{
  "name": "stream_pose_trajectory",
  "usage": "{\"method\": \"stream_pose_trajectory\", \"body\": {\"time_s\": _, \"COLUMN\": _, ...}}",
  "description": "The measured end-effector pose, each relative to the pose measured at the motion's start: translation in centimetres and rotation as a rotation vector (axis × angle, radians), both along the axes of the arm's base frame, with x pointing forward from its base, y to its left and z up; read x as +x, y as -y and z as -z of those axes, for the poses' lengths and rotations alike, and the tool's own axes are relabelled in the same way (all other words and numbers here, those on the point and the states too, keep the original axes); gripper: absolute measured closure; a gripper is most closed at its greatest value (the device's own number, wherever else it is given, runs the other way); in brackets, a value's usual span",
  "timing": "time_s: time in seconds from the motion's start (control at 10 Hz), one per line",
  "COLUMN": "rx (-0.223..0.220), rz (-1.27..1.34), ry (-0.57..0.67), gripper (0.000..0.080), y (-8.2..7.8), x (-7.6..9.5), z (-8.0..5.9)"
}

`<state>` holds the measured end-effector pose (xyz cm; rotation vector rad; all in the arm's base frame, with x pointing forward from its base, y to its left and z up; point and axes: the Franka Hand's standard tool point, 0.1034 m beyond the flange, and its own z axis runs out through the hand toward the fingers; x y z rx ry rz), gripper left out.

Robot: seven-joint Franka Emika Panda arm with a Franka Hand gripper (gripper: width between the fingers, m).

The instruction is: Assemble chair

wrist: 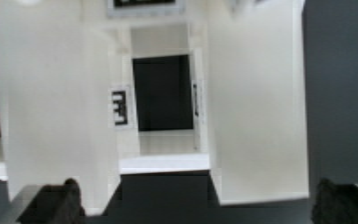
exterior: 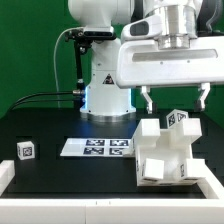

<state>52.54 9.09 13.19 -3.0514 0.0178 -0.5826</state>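
The partly built white chair (exterior: 163,152) stands on the black table at the exterior view's right, with a tagged piece (exterior: 178,120) at its top. My gripper (exterior: 175,104) hangs just above it, open wide and empty, one finger (exterior: 147,99) on each side. In the wrist view two tall white chair panels (wrist: 60,100) (wrist: 256,100) stand side by side with a dark gap between them. A marker tag (wrist: 119,108) shows on an inner face. My left fingertip is over the left panel, the right one beyond the right panel, and only the dark fingertips (wrist: 51,203) show, touching nothing.
The marker board (exterior: 97,147) lies flat in the middle of the table. A small white tagged block (exterior: 25,151) stands at the exterior view's left. A white raised border (exterior: 6,176) runs along the table's front. The robot base (exterior: 105,90) stands behind.
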Motion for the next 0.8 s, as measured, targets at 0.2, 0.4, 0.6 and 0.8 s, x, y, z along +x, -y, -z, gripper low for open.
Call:
{"method": "stream_pose_trajectory", "body": {"time_s": 0.2, "rx": -0.017, "rz": -0.003, "ry": 0.004, "gripper": 0.0151, "y": 0.4, "x": 0.5, "z": 1.2}}
{"method": "stream_pose_trajectory", "body": {"time_s": 0.4, "rx": -0.020, "rz": -0.003, "ry": 0.008, "gripper": 0.0151, "y": 0.3, "x": 1.6, "z": 1.2}}
{"method": "stream_pose_trajectory", "body": {"time_s": 0.6, "rx": -0.023, "rz": 0.001, "ry": 0.014, "gripper": 0.0151, "y": 0.6, "x": 2.8, "z": 1.2}}
{"method": "stream_pose_trajectory", "body": {"time_s": 0.8, "rx": -0.029, "rz": 0.005, "ry": 0.018, "gripper": 0.0151, "y": 0.9, "x": 3.7, "z": 1.6}}
